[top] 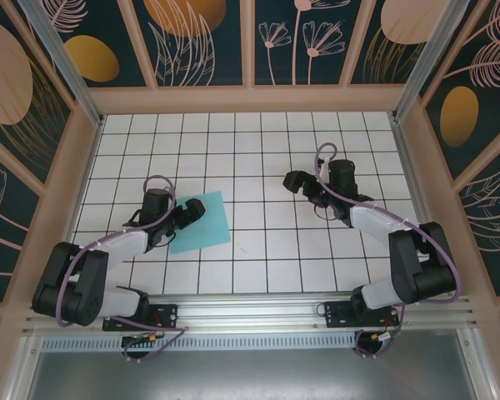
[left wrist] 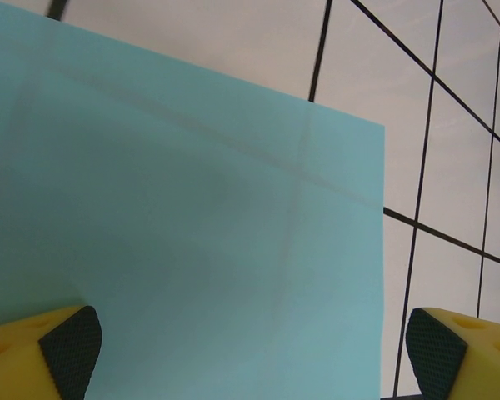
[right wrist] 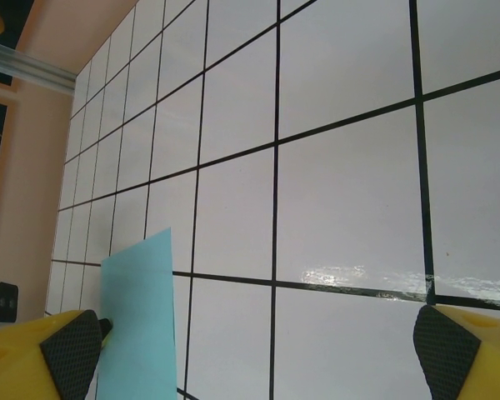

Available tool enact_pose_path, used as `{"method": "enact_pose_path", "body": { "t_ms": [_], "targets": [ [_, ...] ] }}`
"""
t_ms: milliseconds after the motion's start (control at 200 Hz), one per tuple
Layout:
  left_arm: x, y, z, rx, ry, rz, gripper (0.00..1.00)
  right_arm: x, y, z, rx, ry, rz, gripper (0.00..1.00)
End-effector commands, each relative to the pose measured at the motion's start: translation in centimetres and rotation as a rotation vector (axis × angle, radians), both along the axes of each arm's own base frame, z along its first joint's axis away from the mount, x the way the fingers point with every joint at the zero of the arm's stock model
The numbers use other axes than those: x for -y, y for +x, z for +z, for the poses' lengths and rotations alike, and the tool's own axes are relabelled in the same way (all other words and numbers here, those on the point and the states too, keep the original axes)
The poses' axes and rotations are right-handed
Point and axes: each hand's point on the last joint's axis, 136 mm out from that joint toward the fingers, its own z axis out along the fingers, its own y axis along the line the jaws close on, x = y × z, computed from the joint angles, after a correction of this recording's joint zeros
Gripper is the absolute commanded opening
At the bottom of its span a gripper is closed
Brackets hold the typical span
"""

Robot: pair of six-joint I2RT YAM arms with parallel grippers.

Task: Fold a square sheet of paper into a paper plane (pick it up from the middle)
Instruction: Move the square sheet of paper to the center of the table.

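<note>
1. Table (top: 258,250) of white square tiles with black lines lies under both arms.
2. Thin, light blue-green square sheet of paper (top: 205,223) lies flat on the left half of the table. The left arm hides its left edge.
3. Left gripper (top: 193,208) hangs over the sheet, yellow fingers (left wrist: 67,343) wide apart and empty.
4. Right gripper (top: 297,182) sits over bare tiles, well apart from the sheet, also wide apart and empty.

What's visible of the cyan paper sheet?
The square sheet of paper is thin, light cyan, matte, lying flat and unfolded on the gridded table, skewed to the grid, left of centre. Faint lines cross it, creases or grid showing through. The open left claw is over its left part; contact is unclear.
</note>
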Motion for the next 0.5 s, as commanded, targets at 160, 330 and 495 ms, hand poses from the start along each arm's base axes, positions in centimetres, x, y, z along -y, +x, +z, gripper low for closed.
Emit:
{"method": "enact_pose_path", "body": {
  "t_ms": [160,330,495],
  "targets": [
    [5.3,0.2,-0.4,-0.042,-0.036,-0.083,0.98,0.6,-1.4,-1.9,-0.04,-0.035,-0.01,0.99],
    [11.2,0.9,0.0,-0.036,-0.06,-0.195,0.97,3.0,-1.5,-3.1,-0.098,-0.118,-0.13,0.99],
    [16.9,1.1,0.2,-0.022,-0.116,-0.261,0.96,5.5,-1.9,-2.8,-0.103,-0.153,-0.228,0.99]
  ]
}}
